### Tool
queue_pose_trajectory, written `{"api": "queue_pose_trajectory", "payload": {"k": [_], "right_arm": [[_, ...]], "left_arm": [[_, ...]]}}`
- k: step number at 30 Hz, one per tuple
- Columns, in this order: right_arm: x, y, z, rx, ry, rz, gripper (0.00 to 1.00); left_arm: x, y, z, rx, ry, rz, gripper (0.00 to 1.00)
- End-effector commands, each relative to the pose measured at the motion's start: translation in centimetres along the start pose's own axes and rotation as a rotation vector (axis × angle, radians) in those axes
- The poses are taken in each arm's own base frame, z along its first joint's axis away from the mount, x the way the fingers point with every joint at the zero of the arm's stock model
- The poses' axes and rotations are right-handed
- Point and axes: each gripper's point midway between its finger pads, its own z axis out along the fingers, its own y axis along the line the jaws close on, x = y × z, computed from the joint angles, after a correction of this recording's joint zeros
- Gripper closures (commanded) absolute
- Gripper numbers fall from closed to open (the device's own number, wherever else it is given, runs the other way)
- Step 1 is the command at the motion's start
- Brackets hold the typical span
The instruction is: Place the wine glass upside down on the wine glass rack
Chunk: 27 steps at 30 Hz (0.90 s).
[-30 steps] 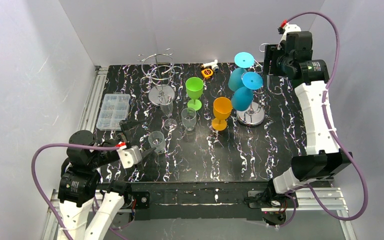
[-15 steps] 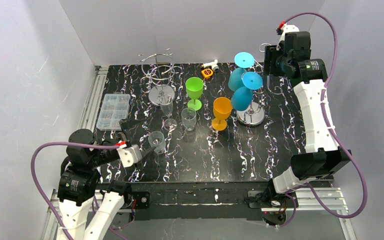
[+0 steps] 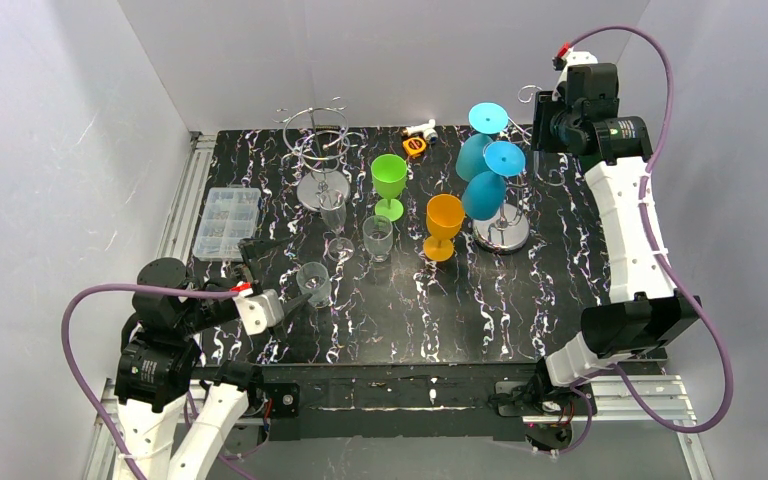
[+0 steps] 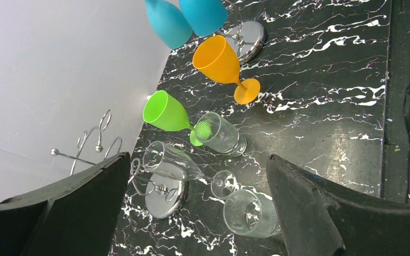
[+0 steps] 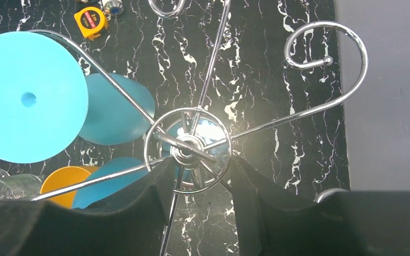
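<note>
Marbled tabletop (image 3: 460,300), blue wine glasses (image 3: 485,197) hung inverted on rack (image 3: 501,232), right end effector (image 5: 199,165) held part-open above, left end effector (image 4: 197,160) spread wide.

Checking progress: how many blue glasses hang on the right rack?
2. The far blue glass hangs toward the back of the rack; the near blue glass just in front, by the orange glass. None appears hidden.

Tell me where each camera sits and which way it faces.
Top external: above and behind, looking down on the table; left arm, right arm show.
Left wrist: high, near left, facing the orange wine glass; open fingers frame it.
Right wrist: above the chrome rack, looking down; fingers at bottom.
Shared: that glass, all three.
</note>
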Motion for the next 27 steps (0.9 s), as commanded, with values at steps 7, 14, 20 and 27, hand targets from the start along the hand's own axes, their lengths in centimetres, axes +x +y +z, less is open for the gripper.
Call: {"api": "queue_pose_trajectory", "payload": {"k": [7,14,20,27], "right_arm": [[1.6,1.0,1.6,-0.024,0.021,0.144,0.76],[1.4,-0.1,0.6,0.054,-0.074,0.311,0.99],[0.1,-0.2,-1.6,0.156,-0.22,0.464,0.99],[-0.2,-0.7,-1.8,0.31,-0.357,0.646,0.99]], "left_arm": [[-1.3,0.3,-0.3,0.003,-0.025,0.02,0.02],[-1.2,0.1,-0.4,-0.004,-0.022,0.026,0.02],[-1.4,0.1,-0.4,0.002,-0.03,0.022,0.02],[-1.6,0.0,-0.6,-0.005,-0.031,0.023,0.02]]}}
